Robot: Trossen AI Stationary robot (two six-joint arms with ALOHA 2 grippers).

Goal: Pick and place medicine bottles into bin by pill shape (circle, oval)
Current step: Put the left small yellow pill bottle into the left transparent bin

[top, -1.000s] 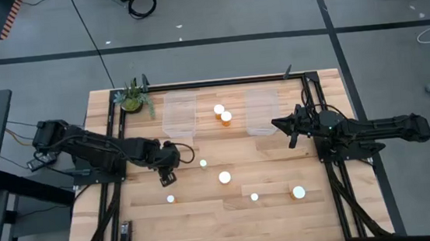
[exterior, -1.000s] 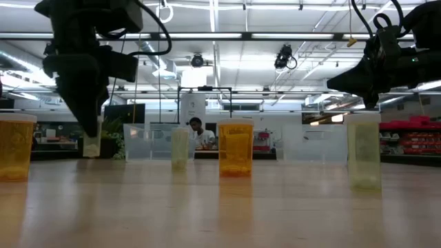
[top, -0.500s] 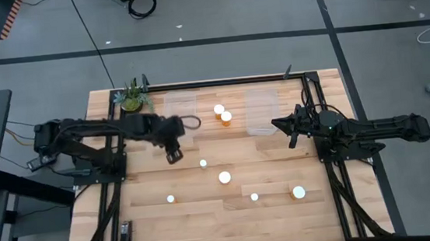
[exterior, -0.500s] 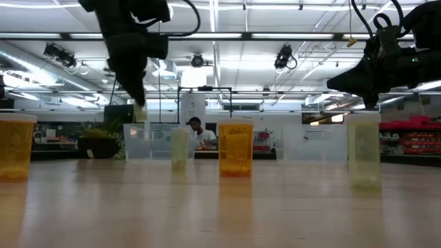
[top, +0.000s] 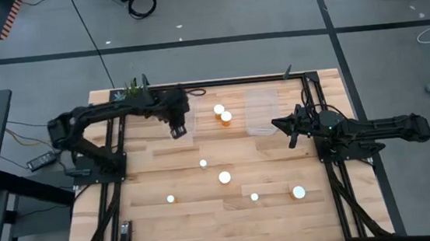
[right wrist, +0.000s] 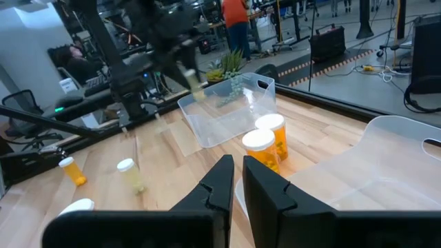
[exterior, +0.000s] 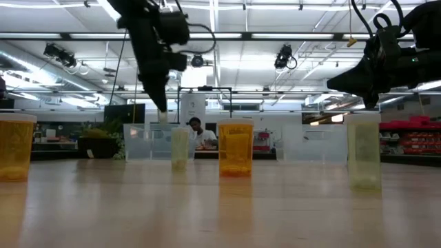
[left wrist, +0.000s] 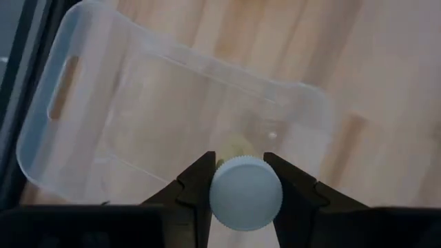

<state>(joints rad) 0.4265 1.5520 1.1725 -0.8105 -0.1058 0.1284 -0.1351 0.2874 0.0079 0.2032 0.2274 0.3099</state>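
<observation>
My left gripper [top: 178, 129] hangs above the clear left bin [top: 168, 123] at the table's far side, shut on a small pale-yellow medicine bottle with a white cap [left wrist: 245, 201]. The bin shows below it in the left wrist view [left wrist: 151, 117]. My right gripper [top: 287, 126] waits, shut and empty, at the near right corner of the clear right bin [top: 261, 112]. Two amber bottles [top: 222, 113] stand between the bins. Several more stand on the near half of the table, such as one in the middle [top: 225, 177] and one on the right [top: 299, 193]. My left gripper pinches the bottle between its two fingers [left wrist: 196, 189] at the white cap's rim [left wrist: 219, 180], one finger on each side. The fingers point down from above. The bottle hangs below them, lifted clear of the table and above the bin, its pale body [left wrist: 234, 146] under the cap.
A small green potted plant [top: 131, 96] stands at the far left corner, beside the left bin. A black frame [top: 306, 89] runs along the table's far, left and right sides. Bare wood lies between the standing bottles.
My left gripper has carried the bottle from the table's middle left toward the far edge, rising somewhat, and now hangs over the left bin. It has stayed shut on the bottle, which is clear of the table throughout.
</observation>
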